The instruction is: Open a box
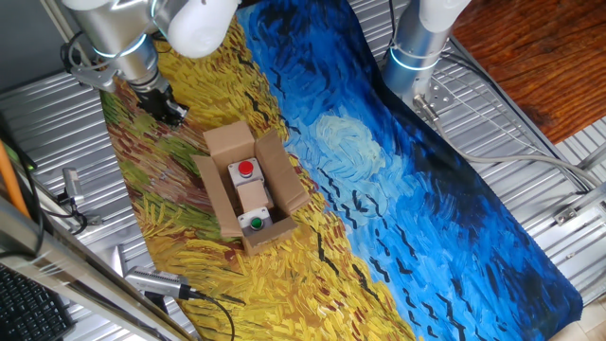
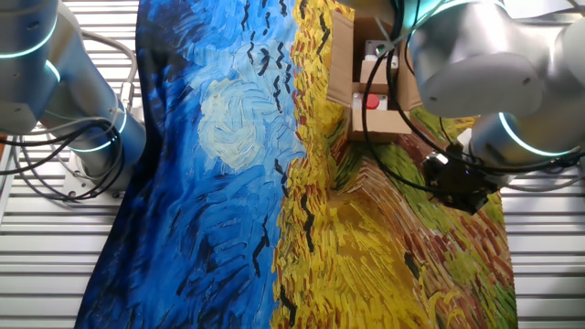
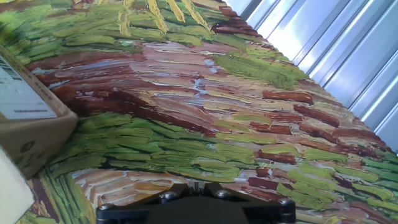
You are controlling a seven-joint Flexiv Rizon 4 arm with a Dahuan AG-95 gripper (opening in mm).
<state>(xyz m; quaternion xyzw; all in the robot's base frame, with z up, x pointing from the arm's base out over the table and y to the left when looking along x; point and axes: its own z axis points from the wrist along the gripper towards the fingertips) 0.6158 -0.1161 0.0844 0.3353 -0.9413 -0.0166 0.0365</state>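
The box [image 1: 227, 142] is a small brown cardboard box on the yellow part of the painted cloth. Its flaps are spread outward. Inside it lie two grey button boxes, one with a red button [image 1: 246, 170] and one with a green button [image 1: 255, 224], and a beige block between them. The box also shows at the top of the other fixed view [image 2: 341, 55], and a corner of it with a white label is at the left of the hand view [image 3: 31, 140]. My gripper [image 1: 170, 112] is up-left of the box, apart from it, low over the cloth. Its black fingers are together in the hand view [image 3: 196, 186] and hold nothing. It also shows in the other fixed view [image 2: 462, 187].
The painted cloth [image 1: 398, 189] covers a ribbed metal table [image 1: 530, 142]. A second arm's base [image 1: 417, 43] stands at the far edge, also in the other fixed view [image 2: 91, 137]. Metal tools and cables [image 1: 156, 282] lie at the near left.
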